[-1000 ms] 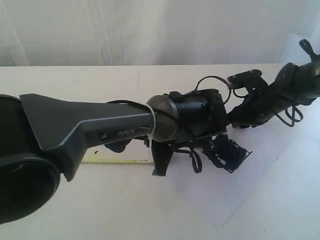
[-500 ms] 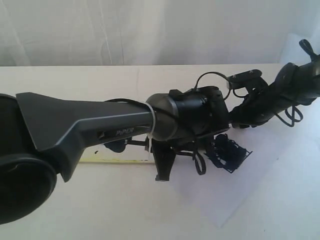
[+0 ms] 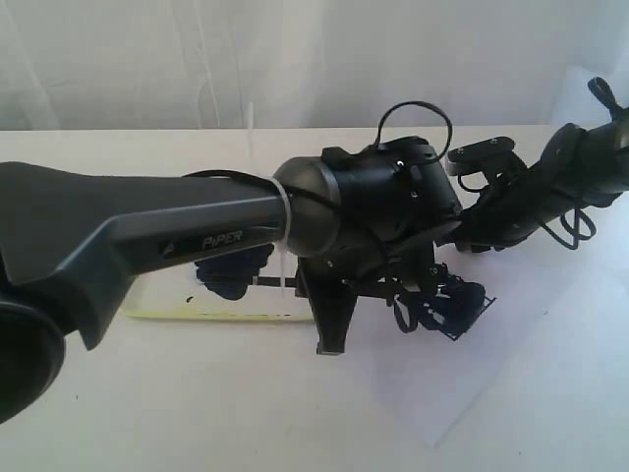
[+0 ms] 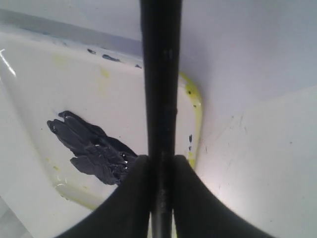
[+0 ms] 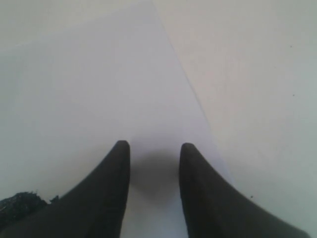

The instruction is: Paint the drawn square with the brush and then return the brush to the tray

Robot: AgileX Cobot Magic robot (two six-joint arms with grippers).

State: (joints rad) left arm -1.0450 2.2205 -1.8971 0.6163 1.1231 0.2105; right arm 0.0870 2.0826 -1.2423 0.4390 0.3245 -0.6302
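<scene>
Now left gripper (image 4: 161, 166) clamped on brush (image 4: 159, 74) over tray (image 4: 197, 101) rim; right gripper (image 5: 154, 148) parted, empty, above paper (image 5: 99, 74).

Whitish tray (image 4: 196, 99) with yellow-stained rim, blue-black paint blotch (image 4: 94, 148), black brush (image 4: 159, 74), seemingly navy-smeared square (image 3: 462, 305)

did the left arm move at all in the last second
Yes. In the exterior view the left arm has swung up the picture, off the tray, so more of the tray's dark paint blotch shows below it.
</scene>
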